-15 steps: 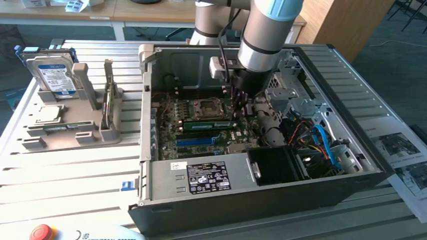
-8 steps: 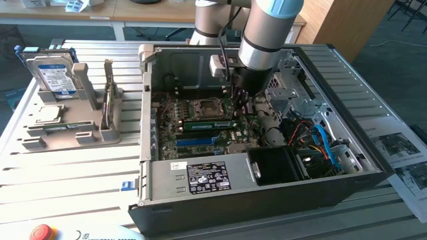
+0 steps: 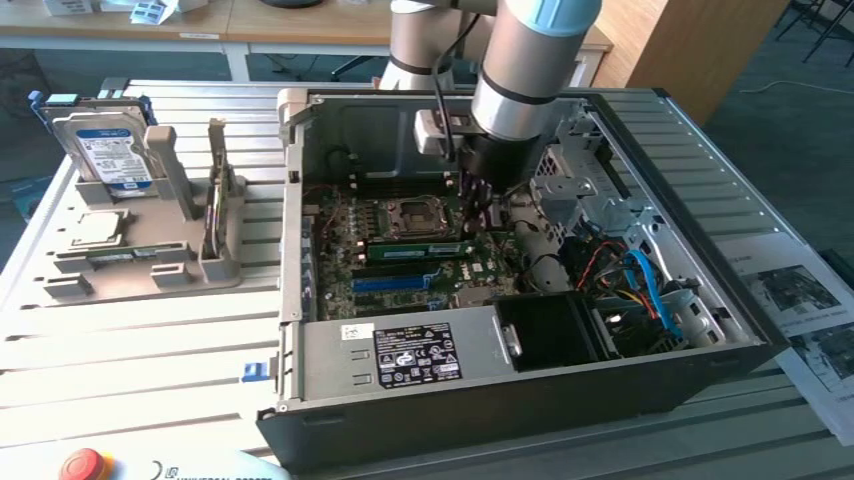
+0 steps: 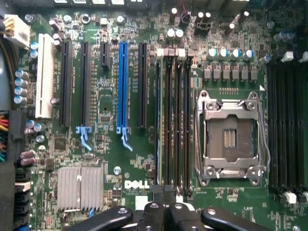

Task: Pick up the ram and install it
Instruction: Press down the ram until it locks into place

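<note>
Exterior view
- Open computer case (image 3: 534,390) lying on its side on slatted metal worktop (image 3: 134,360), motherboard facing up.
- Robot arm reaching down into case from far side; end effector (image 3: 483,212) low over motherboard, just beside processor socket (image 3: 407,215) on the exterior view's right.
- The ram (image 3: 416,248) seen as a green strip standing on edge in the slot area directly on the near side of the socket, running across the board.
- One end of the strip close to the end effector; contact between the two not discernible.
- Grey parts holder (image 3: 134,250) on worktop at the exterior view's left, well apart from case, carrying an upright hard drive (image 3: 110,150) and a flat silver processor chip (image 3: 96,228).
- Printed sheets (image 3: 801,300) on worktop at the exterior view's right.

Wrist view
- Looking straight down on green motherboard (image 4: 110,159).
- End effector (image 4: 166,214) closed, black fingers (image 4: 153,216) pressed together.
- Fingers in line with bank of memory slots (image 4: 173,120) between blue expansion slot (image 4: 122,86) and empty processor socket (image 4: 230,137).
- Slot holding the ram not determinable from above.
- Silver heatsink (image 4: 79,187) near blue slot's latch end.
</note>
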